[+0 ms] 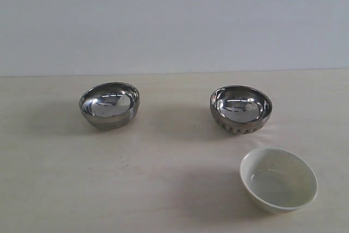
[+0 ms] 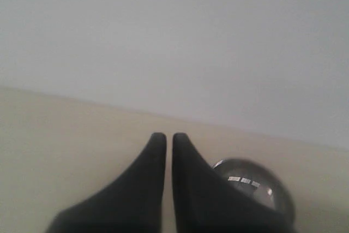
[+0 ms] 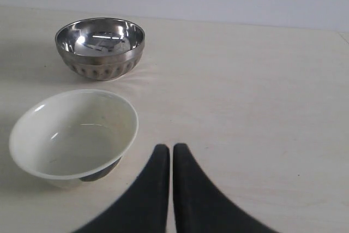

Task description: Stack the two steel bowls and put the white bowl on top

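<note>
Two steel bowls stand apart on the table: a plain one (image 1: 109, 105) at the left and one with a dimpled band (image 1: 240, 109) at the right. The white bowl (image 1: 278, 179) sits in front of the dimpled one, near the table's front edge. No gripper shows in the exterior view. The left gripper (image 2: 165, 137) is shut and empty, with a steel bowl (image 2: 256, 186) partly hidden behind one finger. The right gripper (image 3: 167, 148) is shut and empty, just beside the white bowl (image 3: 73, 133); the dimpled steel bowl (image 3: 100, 47) stands beyond it.
The pale wooden table (image 1: 163, 178) runs back to a plain grey wall (image 1: 174, 20). Bare tabletop lies between the two steel bowls and at the front left.
</note>
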Controlling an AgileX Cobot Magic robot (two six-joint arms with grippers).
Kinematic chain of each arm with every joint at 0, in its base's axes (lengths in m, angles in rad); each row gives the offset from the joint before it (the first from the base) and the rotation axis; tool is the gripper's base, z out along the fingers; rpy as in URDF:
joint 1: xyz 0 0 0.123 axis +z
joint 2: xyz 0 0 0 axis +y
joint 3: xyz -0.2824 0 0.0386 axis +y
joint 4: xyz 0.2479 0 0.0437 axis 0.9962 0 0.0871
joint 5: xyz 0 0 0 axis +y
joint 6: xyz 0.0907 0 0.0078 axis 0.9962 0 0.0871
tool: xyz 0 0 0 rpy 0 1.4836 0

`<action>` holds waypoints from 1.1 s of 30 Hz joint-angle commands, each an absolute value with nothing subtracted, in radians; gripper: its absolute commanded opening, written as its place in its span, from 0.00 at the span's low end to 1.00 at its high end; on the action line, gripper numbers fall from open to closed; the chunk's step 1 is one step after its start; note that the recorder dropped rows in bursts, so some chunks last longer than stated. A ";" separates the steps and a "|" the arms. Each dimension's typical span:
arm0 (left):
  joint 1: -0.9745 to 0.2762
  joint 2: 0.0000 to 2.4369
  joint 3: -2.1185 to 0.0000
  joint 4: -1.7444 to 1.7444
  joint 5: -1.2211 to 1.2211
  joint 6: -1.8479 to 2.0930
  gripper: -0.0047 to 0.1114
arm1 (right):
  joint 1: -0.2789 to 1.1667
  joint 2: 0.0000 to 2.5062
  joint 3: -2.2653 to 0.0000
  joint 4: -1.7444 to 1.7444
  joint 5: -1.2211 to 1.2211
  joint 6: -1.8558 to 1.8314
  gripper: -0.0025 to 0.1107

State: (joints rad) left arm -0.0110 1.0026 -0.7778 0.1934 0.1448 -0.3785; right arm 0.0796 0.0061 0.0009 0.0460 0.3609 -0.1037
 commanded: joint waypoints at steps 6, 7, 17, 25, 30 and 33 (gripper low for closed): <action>-0.012 1.389 -0.924 0.153 0.236 -0.260 0.07 | 0.080 0.000 0.000 0.041 0.356 -0.108 0.02; -0.012 1.425 -0.938 0.153 0.234 -0.243 0.07 | 0.080 0.000 0.000 0.041 0.356 -0.108 0.02; -0.012 1.765 -1.079 0.114 0.207 -0.209 0.30 | 0.080 0.000 0.000 0.041 0.356 -0.108 0.02; -0.044 1.918 -1.239 -0.198 0.267 0.096 0.89 | 0.080 0.000 0.000 0.041 0.356 -0.108 0.02; -0.119 1.975 -1.315 -0.275 0.304 0.177 0.88 | 0.080 0.000 0.000 0.041 0.356 -0.108 0.02; -0.157 2.018 -1.335 -0.275 0.298 0.177 0.88 | 0.080 0.000 0.000 0.041 0.356 -0.108 0.02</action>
State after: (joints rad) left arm -0.1249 1.9868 -1.3138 -0.2566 0.2870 0.1594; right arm 0.0796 0.0061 0.0009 0.0460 0.3609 -0.1037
